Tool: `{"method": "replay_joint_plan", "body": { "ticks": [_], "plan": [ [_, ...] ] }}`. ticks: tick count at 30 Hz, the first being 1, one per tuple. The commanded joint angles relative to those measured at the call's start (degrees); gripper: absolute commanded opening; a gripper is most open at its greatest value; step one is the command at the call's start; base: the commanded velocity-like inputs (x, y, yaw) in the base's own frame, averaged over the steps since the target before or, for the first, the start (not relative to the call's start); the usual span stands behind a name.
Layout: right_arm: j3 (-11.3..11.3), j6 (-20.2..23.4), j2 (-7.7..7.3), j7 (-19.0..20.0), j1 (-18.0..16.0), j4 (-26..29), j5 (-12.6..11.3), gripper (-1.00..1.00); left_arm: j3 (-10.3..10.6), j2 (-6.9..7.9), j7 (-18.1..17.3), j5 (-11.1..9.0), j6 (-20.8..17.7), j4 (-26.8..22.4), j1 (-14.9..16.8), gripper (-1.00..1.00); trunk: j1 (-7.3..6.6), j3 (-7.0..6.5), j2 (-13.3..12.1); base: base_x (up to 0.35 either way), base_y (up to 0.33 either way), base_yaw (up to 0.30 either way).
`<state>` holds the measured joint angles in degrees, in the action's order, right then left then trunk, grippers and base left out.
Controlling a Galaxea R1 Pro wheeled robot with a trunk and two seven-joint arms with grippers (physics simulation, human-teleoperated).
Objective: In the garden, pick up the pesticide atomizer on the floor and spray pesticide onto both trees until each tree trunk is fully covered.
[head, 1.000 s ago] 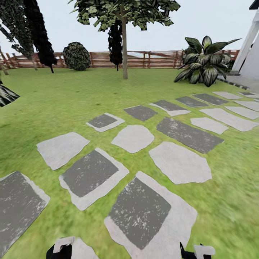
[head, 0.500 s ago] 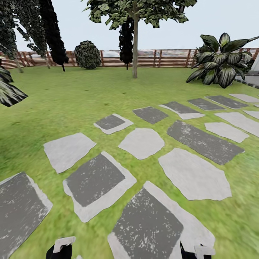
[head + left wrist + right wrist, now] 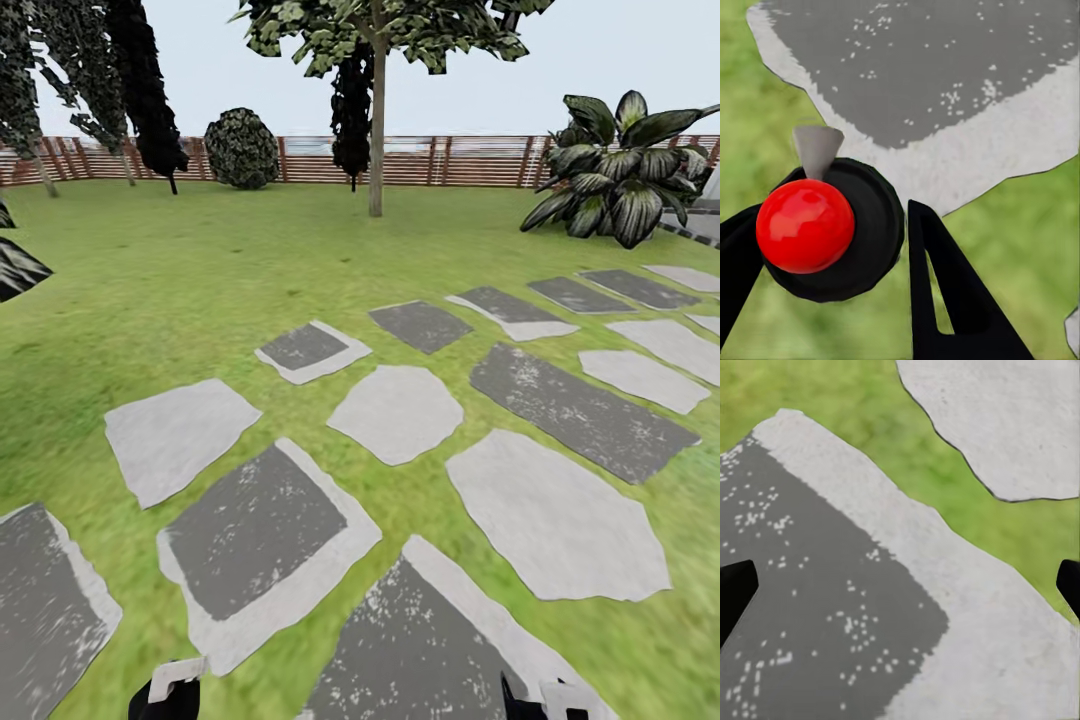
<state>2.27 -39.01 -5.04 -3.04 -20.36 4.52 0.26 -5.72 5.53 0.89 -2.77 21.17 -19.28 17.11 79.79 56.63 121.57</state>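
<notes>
Robot is crossing stepping stones [image 3: 400,412] on the lawn [image 3: 200,270], sprayer in hand, a grey-trunked tree [image 3: 377,130] standing upper centre; right gripper [image 3: 900,585] is gaping wide and empty, left gripper [image 3: 832,262] holds the red-topped sprayer [image 3: 805,225]; risk is overshooting the tree.

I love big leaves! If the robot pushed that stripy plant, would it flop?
Probably it would bend, not tip: the plant has long, broad leaves arching outward from a low clump. Likely light too, being all leaf, no thick stem showing.
</notes>
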Motion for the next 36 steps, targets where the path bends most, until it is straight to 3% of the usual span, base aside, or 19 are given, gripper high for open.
{"method": "replay_joint_plan", "body": {
  "ticks": [1, 8, 16, 36],
  "plan": [
    [0.23, -0.17, 0.02, -0.06, -0.03, -0.07, -0.02, 1.00, 0.09, 0.01, 0.07, -0.26, 0.19, 0.04, 0.03, -1.00, 0.03, 0.05, 0.01, 0.339, 0.000, 0.000],
    [0.27, -0.56, 0.10, -0.14, -0.03, -1.11, -0.16, 1.00, 0.09, 0.01, 0.07, -0.27, 0.19, 0.04, 0.03, -1.00, 0.03, 0.05, 0.01, 0.339, 0.000, 0.000],
    [0.29, -6.75, 0.15, 0.06, 0.28, -2.62, -0.17, 1.00, 0.09, 0.01, 0.07, -0.28, 0.19, 0.04, 0.03, -1.00, 0.03, 0.05, 0.01, 0.339, 0.000, 0.000],
    [0.28, -7.13, 0.64, 0.05, 0.32, -2.94, -0.09, 1.00, 0.04, 0.06, 0.07, -0.29, 0.21, 0.03, 0.03, -1.00, 0.03, 0.05, 0.01, 0.332, -0.050, 0.000]
  ]
}}
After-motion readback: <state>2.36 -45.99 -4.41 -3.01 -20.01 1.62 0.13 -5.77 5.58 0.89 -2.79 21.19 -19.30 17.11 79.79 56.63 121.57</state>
